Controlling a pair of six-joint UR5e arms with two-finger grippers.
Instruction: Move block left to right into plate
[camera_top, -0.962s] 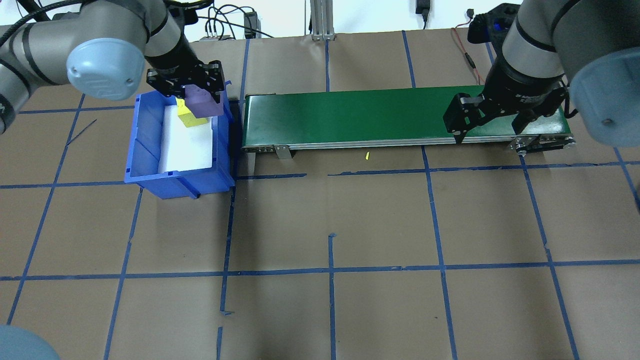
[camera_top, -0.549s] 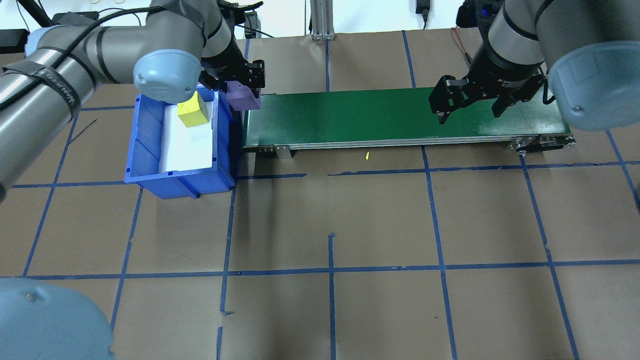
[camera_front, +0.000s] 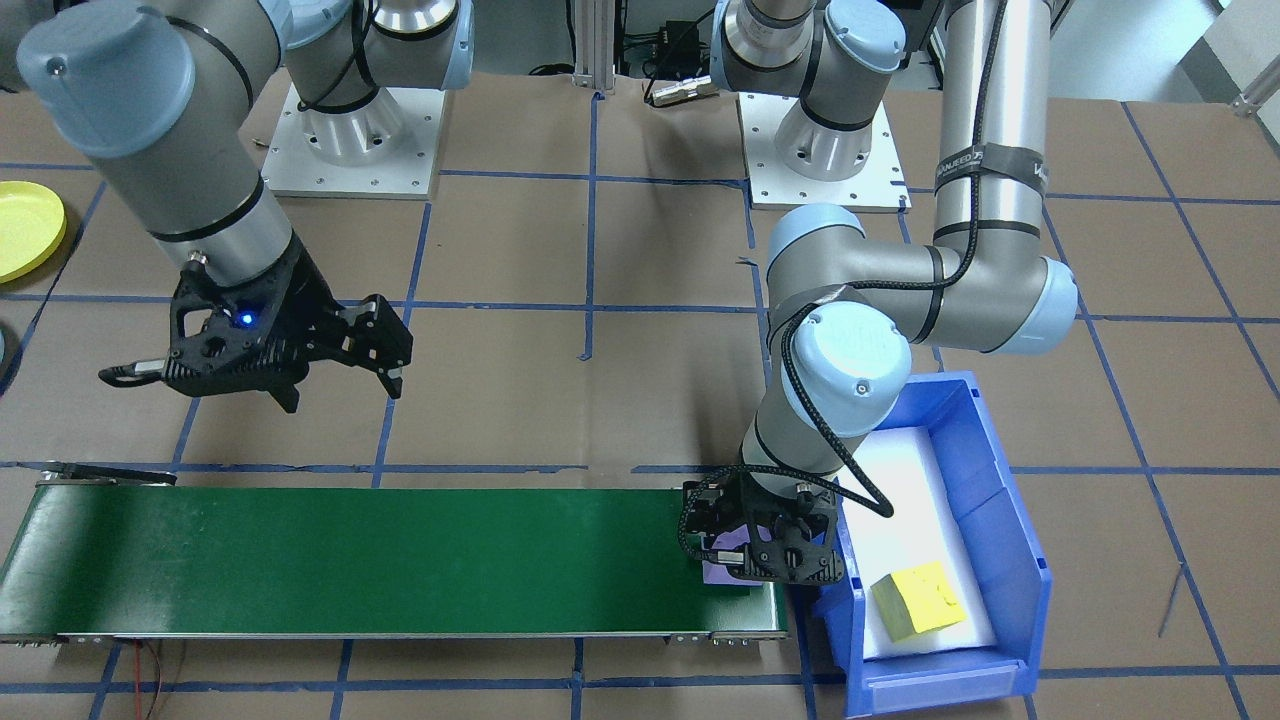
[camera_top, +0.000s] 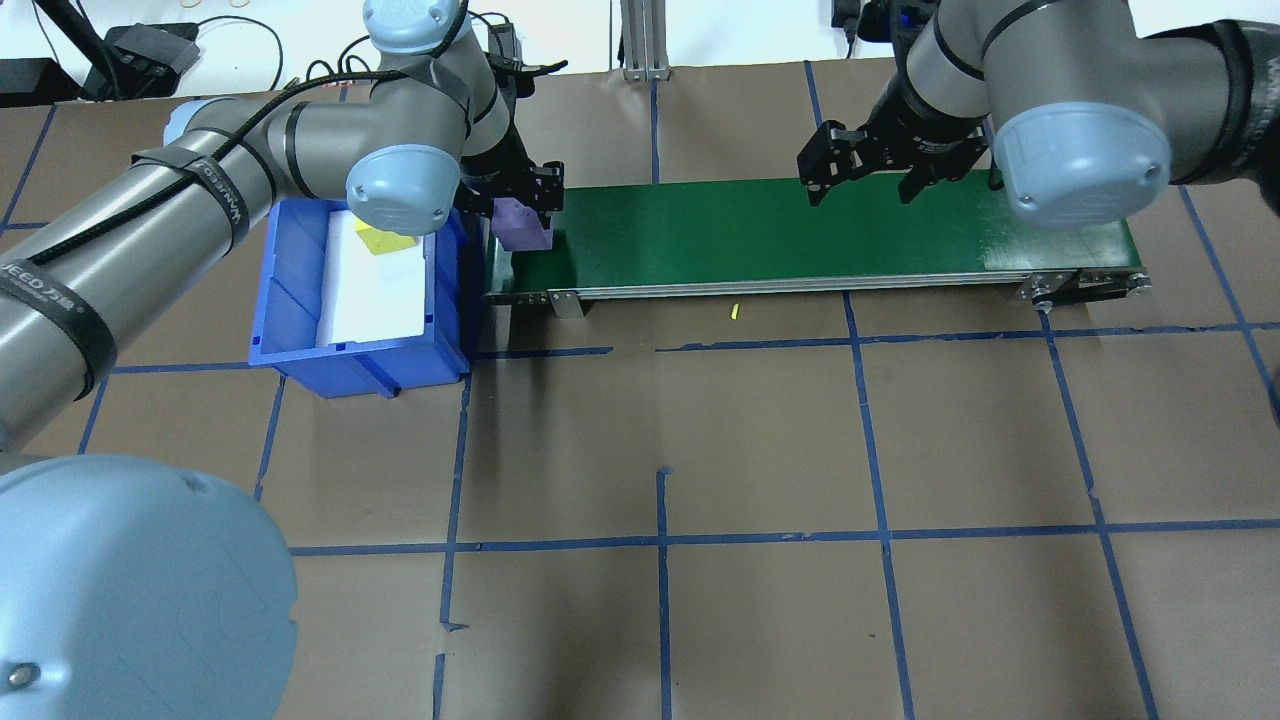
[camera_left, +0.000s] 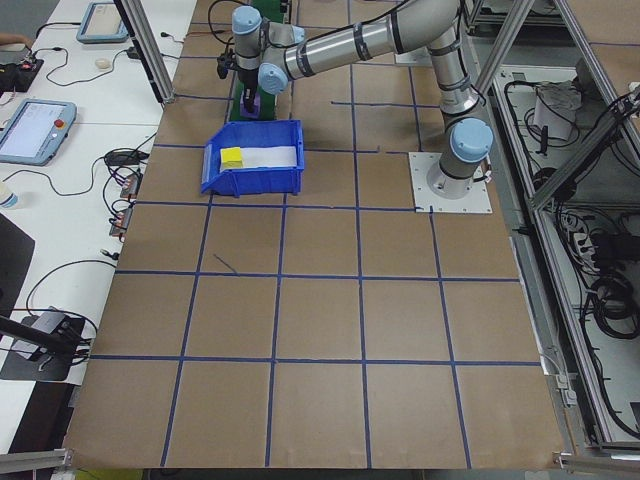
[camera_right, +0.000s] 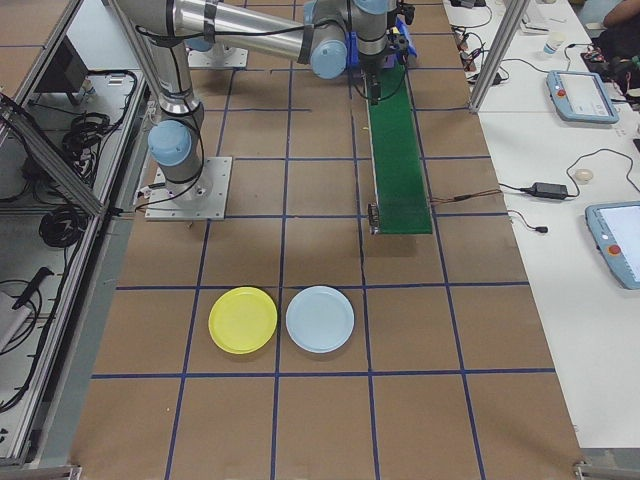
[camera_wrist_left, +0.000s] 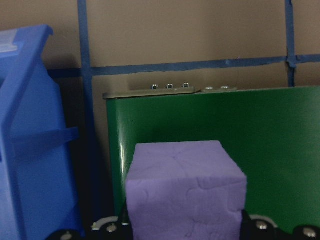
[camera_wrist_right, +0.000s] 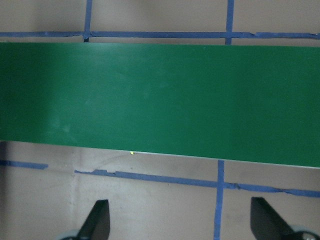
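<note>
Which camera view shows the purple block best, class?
The left wrist-mounted view: the purple block fills the foreground above the green conveyor belt. Overhead and front-facing views show it partly hidden by the left gripper; in the side views it is tiny.

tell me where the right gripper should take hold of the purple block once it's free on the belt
From above, jaws on two opposite flat side faces of the purple block. It is a plain cube, so any opposite pair would likely do. For now it sits in the left gripper over the green belt; the right gripper hangs open farther along.
</note>
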